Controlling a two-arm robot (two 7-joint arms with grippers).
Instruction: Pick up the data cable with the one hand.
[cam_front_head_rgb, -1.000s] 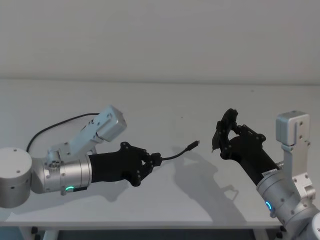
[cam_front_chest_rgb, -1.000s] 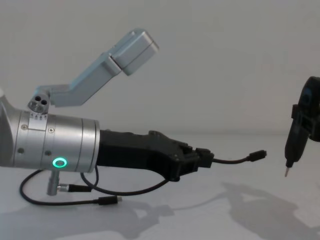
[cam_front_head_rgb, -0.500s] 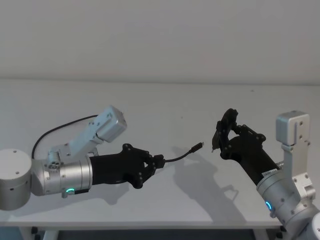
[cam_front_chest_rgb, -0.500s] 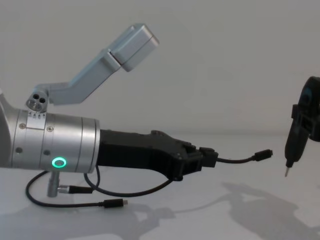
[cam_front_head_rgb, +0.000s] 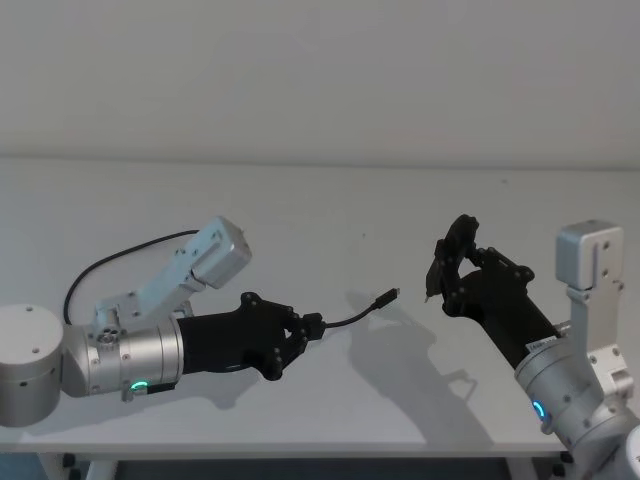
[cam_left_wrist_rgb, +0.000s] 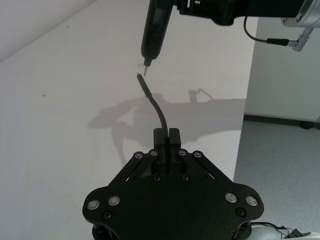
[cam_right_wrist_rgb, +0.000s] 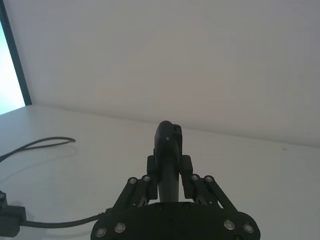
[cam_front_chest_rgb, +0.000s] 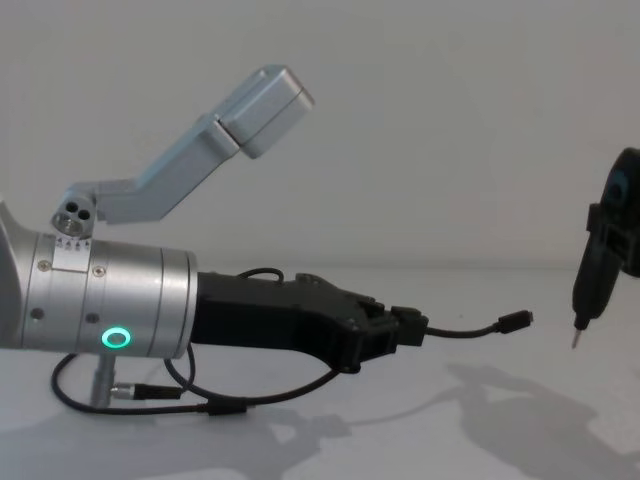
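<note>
Here the left claw, toward the tabletop's near edge, is clenched on the data cable; the right claw grips a dark pen-like tool.

We lose only the held part of the data cable inside the clamped left gripper — hidden there. The chest view crops the right gripper.

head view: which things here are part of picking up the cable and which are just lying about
In the job: cable, clamped in the left gripper.
Not in it: right gripper holding a pointed tool; table.
</note>
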